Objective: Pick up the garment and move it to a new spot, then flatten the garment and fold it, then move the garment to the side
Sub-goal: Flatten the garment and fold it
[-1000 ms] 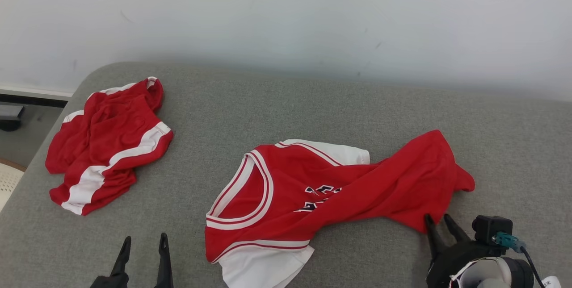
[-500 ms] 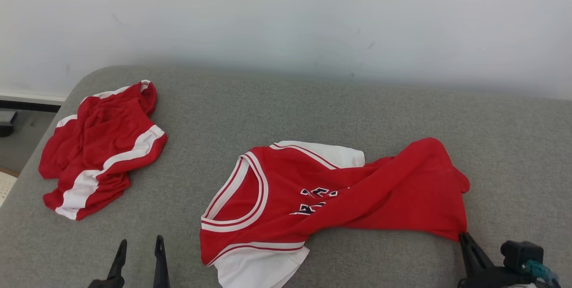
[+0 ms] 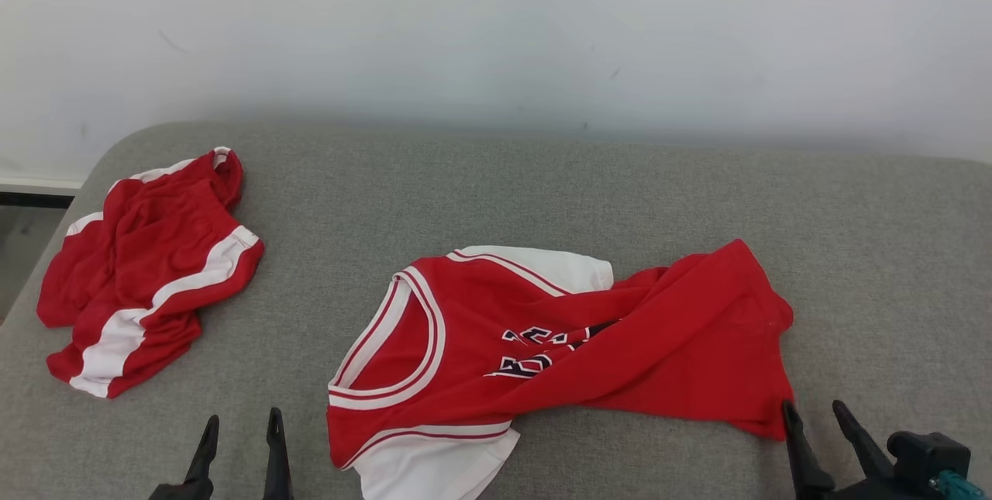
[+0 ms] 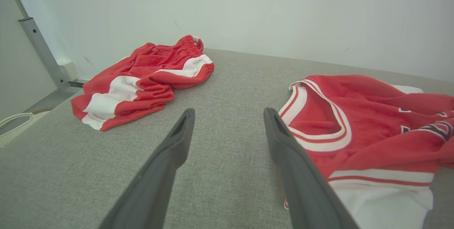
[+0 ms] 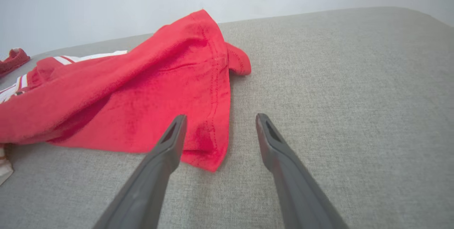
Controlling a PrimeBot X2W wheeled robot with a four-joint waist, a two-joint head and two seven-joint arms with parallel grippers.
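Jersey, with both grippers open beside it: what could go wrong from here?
1. The jersey lies twisted, with its hem end bunched. The open right gripper at the hem corner may pinch only one layer, so the twist would likely survive a pull.
2. The shorts lie on the left of the same surface. A jersey moved to that side could land on them.

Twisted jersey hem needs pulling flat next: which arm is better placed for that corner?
Right. The right gripper stands open beside the hem corner of the jersey; the left gripper, open, sits by the neckline end.
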